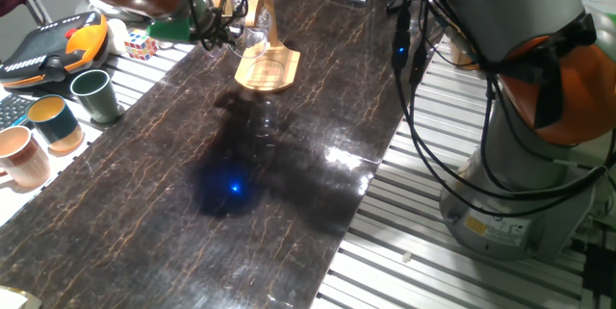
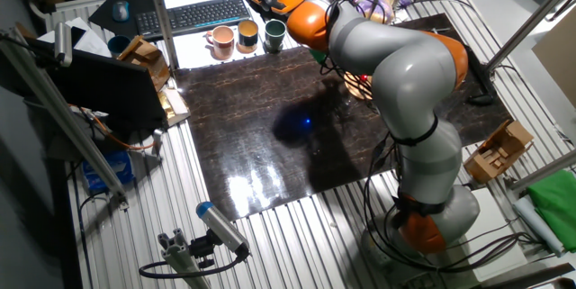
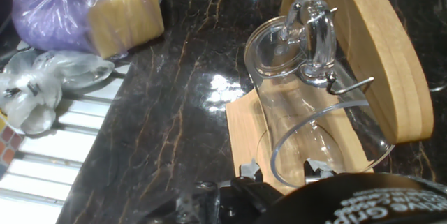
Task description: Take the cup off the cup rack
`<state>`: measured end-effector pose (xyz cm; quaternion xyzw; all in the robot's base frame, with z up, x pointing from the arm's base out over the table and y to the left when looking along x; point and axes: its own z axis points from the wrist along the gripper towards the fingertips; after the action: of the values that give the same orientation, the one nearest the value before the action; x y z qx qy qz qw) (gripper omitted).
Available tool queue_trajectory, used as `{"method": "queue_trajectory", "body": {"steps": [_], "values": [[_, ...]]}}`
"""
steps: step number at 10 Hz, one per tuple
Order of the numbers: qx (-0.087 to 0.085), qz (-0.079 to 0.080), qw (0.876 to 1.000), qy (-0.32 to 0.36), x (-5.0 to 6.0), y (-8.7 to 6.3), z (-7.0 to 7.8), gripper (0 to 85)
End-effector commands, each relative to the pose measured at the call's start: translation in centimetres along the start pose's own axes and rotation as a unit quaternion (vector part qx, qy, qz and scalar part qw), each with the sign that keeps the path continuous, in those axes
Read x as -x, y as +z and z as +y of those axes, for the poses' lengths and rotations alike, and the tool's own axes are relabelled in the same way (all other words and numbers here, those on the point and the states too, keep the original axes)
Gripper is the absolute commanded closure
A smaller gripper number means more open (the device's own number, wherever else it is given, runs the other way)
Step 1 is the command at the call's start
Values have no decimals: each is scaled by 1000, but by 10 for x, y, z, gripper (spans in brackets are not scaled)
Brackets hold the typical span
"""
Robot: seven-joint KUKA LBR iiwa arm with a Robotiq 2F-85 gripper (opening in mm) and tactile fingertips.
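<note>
the cup (image 3: 314, 112) is being kept tilted on the cup rack (image 3: 363, 49) at the counter's (image 1: 289, 203) far end, hooked over a peg, while the fingers are part open.

Only legible-ish print was in the hand view: pale embossed lettering along the black housing (image 3: 349, 199) at the bottom edge, part of it reading roughly "TIVE GRIPPE", the rest cut off by the frame. Other characters on that housing were too small and blurred to read. In the two fixed views nothing readable: the orange-and-black pendant (image 1: 58, 44) had keys and a screen but no characters could be made out, and the keyboard (image 2: 193, 14) legends were too small to tell.
</note>
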<state>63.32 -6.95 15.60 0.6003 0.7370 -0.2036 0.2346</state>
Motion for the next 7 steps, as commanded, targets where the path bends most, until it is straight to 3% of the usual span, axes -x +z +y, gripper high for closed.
{"method": "queue_trajectory", "body": {"steps": [1,7], "values": [[-2,-3,1000,0,0,1,0,457],[-7,-13,1000,3,4,6,1,460]]}}
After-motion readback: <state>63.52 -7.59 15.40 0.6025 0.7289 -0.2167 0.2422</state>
